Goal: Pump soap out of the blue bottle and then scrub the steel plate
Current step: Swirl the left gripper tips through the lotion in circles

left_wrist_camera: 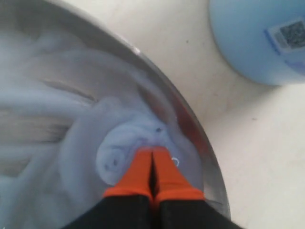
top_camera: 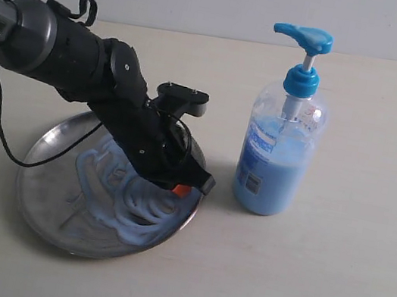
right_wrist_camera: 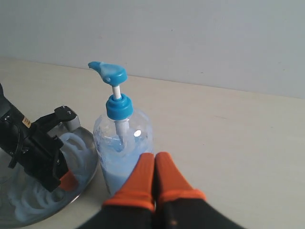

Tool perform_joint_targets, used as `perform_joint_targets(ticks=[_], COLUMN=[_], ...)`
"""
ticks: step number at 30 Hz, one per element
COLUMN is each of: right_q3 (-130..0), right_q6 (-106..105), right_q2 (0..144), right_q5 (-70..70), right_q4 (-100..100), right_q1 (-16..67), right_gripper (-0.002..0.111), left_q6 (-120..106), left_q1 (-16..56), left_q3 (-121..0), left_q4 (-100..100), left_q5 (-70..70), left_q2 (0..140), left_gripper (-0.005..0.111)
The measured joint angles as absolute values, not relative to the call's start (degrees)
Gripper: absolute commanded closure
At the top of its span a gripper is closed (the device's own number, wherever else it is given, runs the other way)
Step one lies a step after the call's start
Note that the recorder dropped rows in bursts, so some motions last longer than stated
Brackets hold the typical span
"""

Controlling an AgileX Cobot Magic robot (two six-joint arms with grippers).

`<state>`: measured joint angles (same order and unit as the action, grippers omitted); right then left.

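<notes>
1. Exterior: left gripper slants down into plate, tips in soap; bottle upright just right of plate, spout pointing left.
2. Left wrist: jaws pressed together, empty.
3. Right wrist: right gripper closed, empty, near bottle.
</notes>
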<state>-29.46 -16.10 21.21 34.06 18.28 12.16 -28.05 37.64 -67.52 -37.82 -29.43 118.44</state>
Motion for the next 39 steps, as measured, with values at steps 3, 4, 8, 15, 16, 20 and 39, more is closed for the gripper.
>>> perform_joint_targets(ticks=[3, 4, 8, 15, 16, 20, 39], right_q3=[-29.46, -29.46, -29.46, -29.46, -29.46, -29.46, -29.46], right_q6=[-16.1, -16.1, -16.1, -16.1, -16.1, -16.1, -16.1], right_q2=[21.21, 21.21, 21.21, 21.21, 21.21, 21.21, 21.21], right_q5=[34.06, 34.06, 34.06, 34.06, 34.06, 34.06, 34.06], right_q4=[18.28, 18.28, 18.28, 18.28, 18.28, 18.28, 18.28], right_q1=[12.16, 12.16, 12.16, 12.16, 12.16, 12.16, 12.16], right_gripper=[0.108, 0.108, 0.108, 0.108, 0.108, 0.108, 0.108], left_q6=[-28.05, -28.05, -28.05, -28.05, -27.67, -27.01, -14.73], left_q1=[37.64, 37.64, 37.64, 37.64, 37.64, 37.64, 36.57], left_q3=[-67.52, -67.52, -67.52, -67.52, -67.52, -67.52, -67.62], left_q4=[-38.03, -38.51, -40.21, -40.69, -40.69, -40.69, -26.93], left_q5=[-28.09, -27.53, -25.71, -24.85, -24.85, -24.72, -27.52], left_q2=[118.44, 118.44, 118.44, 118.44, 118.44, 118.44, 118.34], left_gripper=[0.107, 0.107, 0.107, 0.107, 0.107, 0.107, 0.107])
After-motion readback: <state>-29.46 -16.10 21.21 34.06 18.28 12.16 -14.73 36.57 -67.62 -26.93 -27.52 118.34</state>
